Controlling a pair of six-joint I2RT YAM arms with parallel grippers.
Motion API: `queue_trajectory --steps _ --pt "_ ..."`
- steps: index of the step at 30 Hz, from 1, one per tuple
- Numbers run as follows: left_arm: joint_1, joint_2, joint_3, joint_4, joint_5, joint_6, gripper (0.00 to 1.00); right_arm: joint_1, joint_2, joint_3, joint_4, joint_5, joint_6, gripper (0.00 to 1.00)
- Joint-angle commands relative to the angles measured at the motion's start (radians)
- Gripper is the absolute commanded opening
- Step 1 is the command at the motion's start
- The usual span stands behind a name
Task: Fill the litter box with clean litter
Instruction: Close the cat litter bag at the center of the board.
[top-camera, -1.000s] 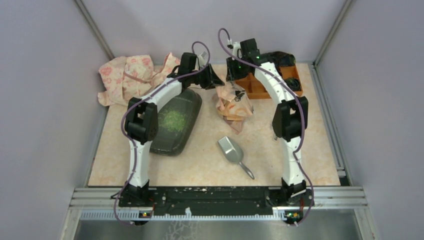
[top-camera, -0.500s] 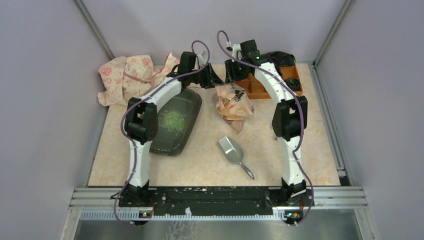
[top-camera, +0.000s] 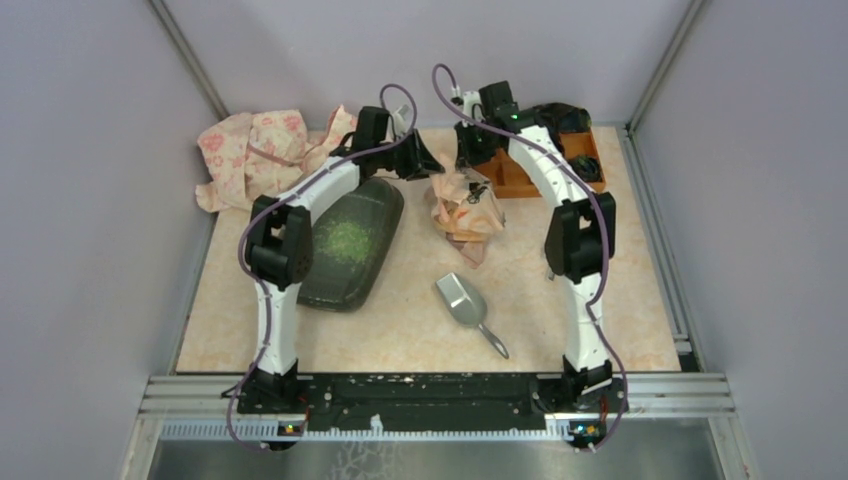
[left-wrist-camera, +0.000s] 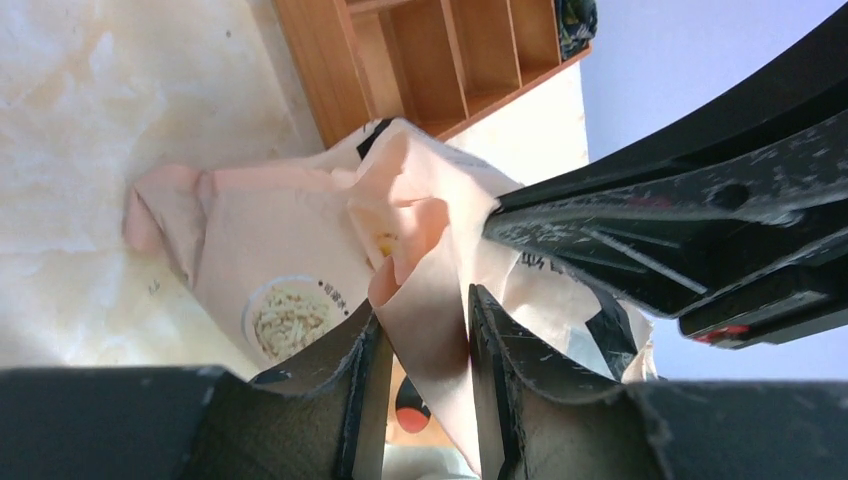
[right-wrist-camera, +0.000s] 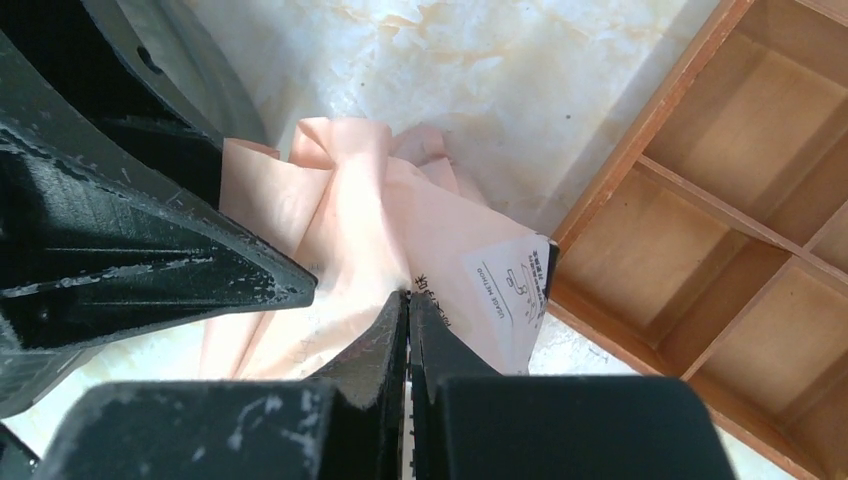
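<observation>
The dark litter box (top-camera: 372, 205) lies left of centre, with a patch of light-green clean litter (top-camera: 346, 239) in it. A peach-pink printed bag (top-camera: 466, 212) stands crumpled between the box and the orange organiser. My left gripper (top-camera: 418, 158) is at the bag's top left; in the left wrist view its jaws (left-wrist-camera: 420, 300) are narrowly apart, closed on a fold of the bag (left-wrist-camera: 280, 230). My right gripper (top-camera: 468, 152) is at the bag's top right; in its wrist view it (right-wrist-camera: 408, 297) is shut on the bag's printed edge (right-wrist-camera: 350, 220).
A grey metal scoop (top-camera: 463, 302) lies in front of the bag. The orange compartmented organiser (top-camera: 512, 178) stands at the back right, also seen in the right wrist view (right-wrist-camera: 700, 230). A second crumpled peach bag (top-camera: 258, 150) lies at the back left. Grey walls enclose the table.
Both grippers have barely moved at the top of the bag. The litter box, litter and scoop have not moved.
</observation>
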Motion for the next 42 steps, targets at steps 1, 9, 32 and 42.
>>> queue_trajectory --steps 1,9,32,42 --pt "-0.006 -0.074 -0.080 0.036 0.003 0.010 0.38 0.002 -0.131 -0.011 0.061 0.021 0.025 0.00" --pt "-0.021 -0.072 -0.129 0.099 -0.015 -0.004 0.37 0.002 -0.285 -0.083 0.094 0.022 0.064 0.00" --pt "-0.049 0.010 -0.051 0.189 -0.008 -0.040 0.36 0.005 -0.442 -0.379 -0.003 0.229 0.048 0.47" --pt "-0.047 0.014 -0.036 0.152 -0.006 -0.032 0.36 0.001 -0.389 -0.373 0.018 0.042 0.100 0.47"
